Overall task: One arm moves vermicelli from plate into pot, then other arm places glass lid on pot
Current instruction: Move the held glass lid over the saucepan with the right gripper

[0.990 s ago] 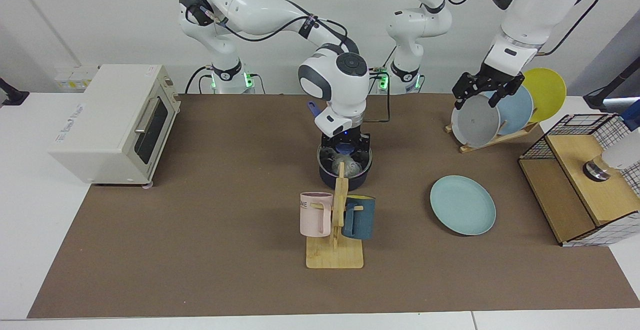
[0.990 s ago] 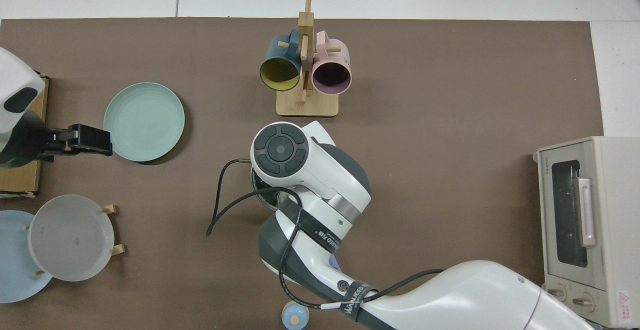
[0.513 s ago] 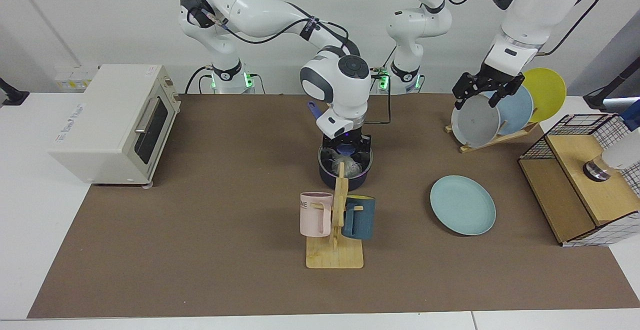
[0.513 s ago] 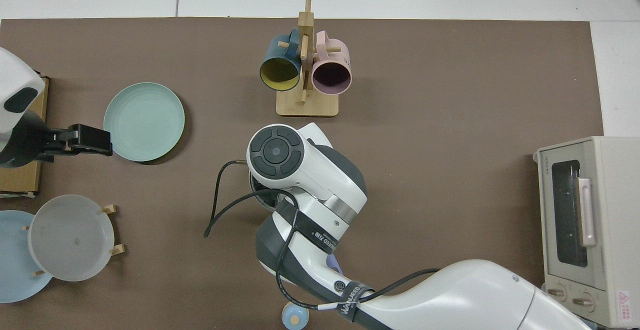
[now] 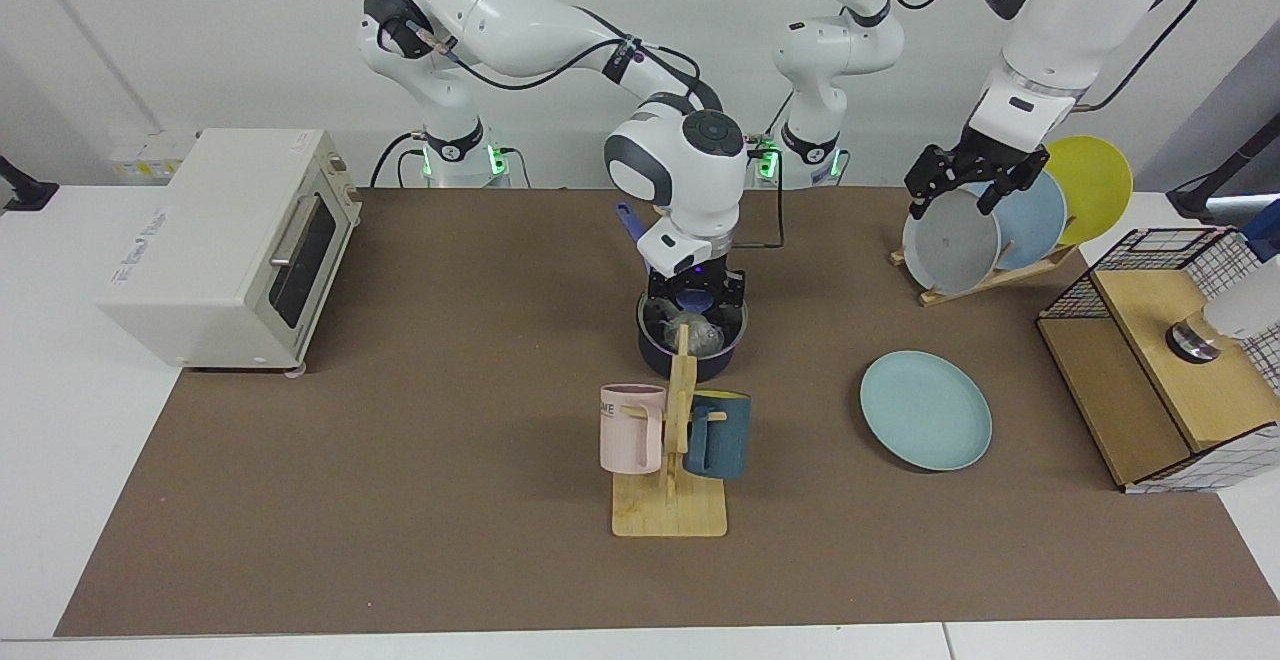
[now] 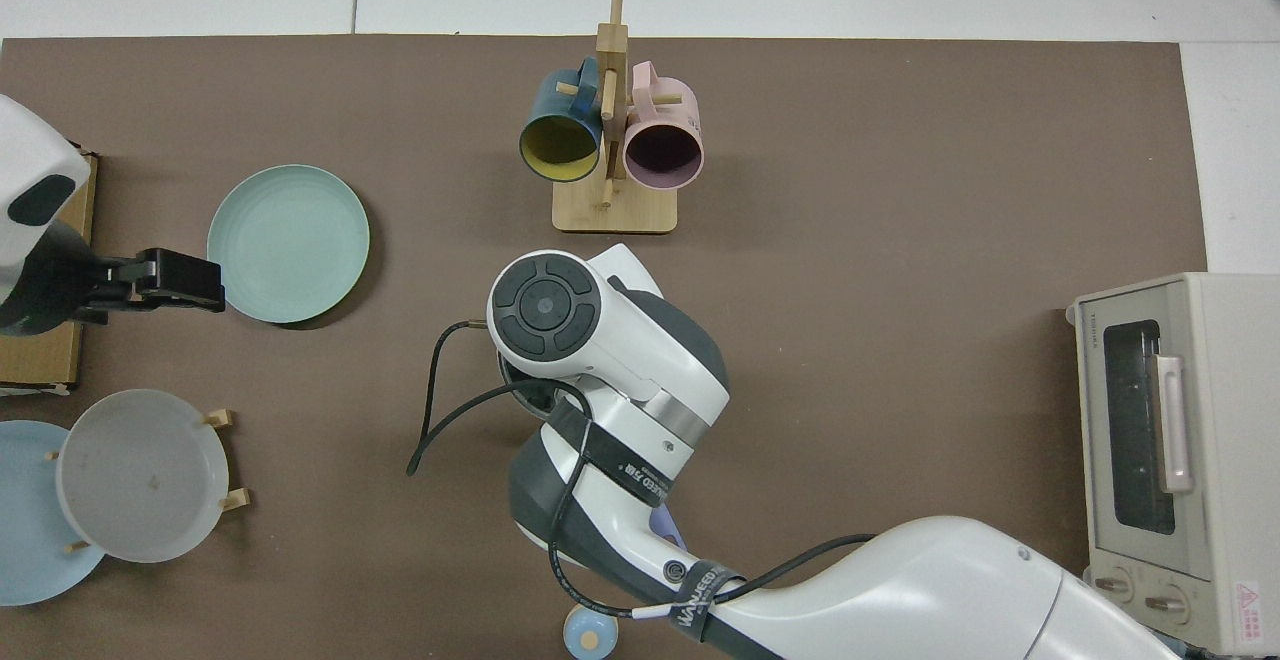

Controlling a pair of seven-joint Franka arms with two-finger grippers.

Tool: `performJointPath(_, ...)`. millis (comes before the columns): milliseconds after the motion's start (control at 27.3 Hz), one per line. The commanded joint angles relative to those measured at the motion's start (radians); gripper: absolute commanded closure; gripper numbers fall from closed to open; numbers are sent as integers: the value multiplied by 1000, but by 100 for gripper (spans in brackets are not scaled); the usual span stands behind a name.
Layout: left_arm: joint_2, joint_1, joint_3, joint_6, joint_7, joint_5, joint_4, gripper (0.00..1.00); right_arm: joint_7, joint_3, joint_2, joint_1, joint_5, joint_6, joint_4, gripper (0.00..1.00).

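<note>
The dark pot (image 5: 690, 360) stands mid-table behind the mug stand, its blue-purple handle (image 5: 628, 220) pointing to the back. The glass lid (image 5: 715, 325) lies on it, and the whitish vermicelli (image 5: 698, 335) shows through the glass. My right gripper (image 5: 693, 292) hangs straight over the lid, closed, with a finger on each side of the blue knob (image 5: 690, 298). In the top view the right arm covers the pot except a bit of rim (image 6: 512, 380). The teal plate (image 5: 925, 410) (image 6: 288, 243) lies bare. My left gripper (image 5: 962, 183) (image 6: 170, 280) waits, open and raised, by the plate rack.
A wooden mug stand (image 5: 672, 460) with a pink and a dark blue mug stands just in front of the pot. A white toaster oven (image 5: 230, 245) sits at one end. A rack (image 5: 985, 275) holds grey, blue and yellow plates beside a wire-and-wood shelf (image 5: 1165, 360).
The right arm's wrist has drifted a little sideways over the pot. The lid stays on the pot. The left arm has not moved.
</note>
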Motion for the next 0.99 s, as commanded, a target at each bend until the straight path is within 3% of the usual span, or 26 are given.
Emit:
performJointPath(0,-9,1,2,-15,-1,-1,-3,0,40,12,27,4,-28,17,16,100)
performJointPath(476,-9,1,2,-15,-1,-1,-3,0,37,12,34,-16,-26,11,13,98)
performJointPath(586,-9,1,2,-15,-1,-1,-3,0,34,10,38,-16,-25,6,16,72)
performJointPath(660,-9,1,2,-15,-1,-1,-3,0,34,10,40,-18,-22,3,18,63)
performJointPath(696,-9,1,2,-15,-1,-1,-3,0,34,9,40,-18,-22,2,18,45)
performJointPath(733,-9,1,2,-15,-1,-1,-3,0,32,10,40,-18,-22,1,19,18)
performJointPath(770,-9,1,2,-15,-1,-1,-3,0,32,9,40,-16,-23,-3,22,0)
performJointPath(953,-9,1,2,-15,-1,-1,-3,0,26,9,49,-13,-22,-32,58,0)
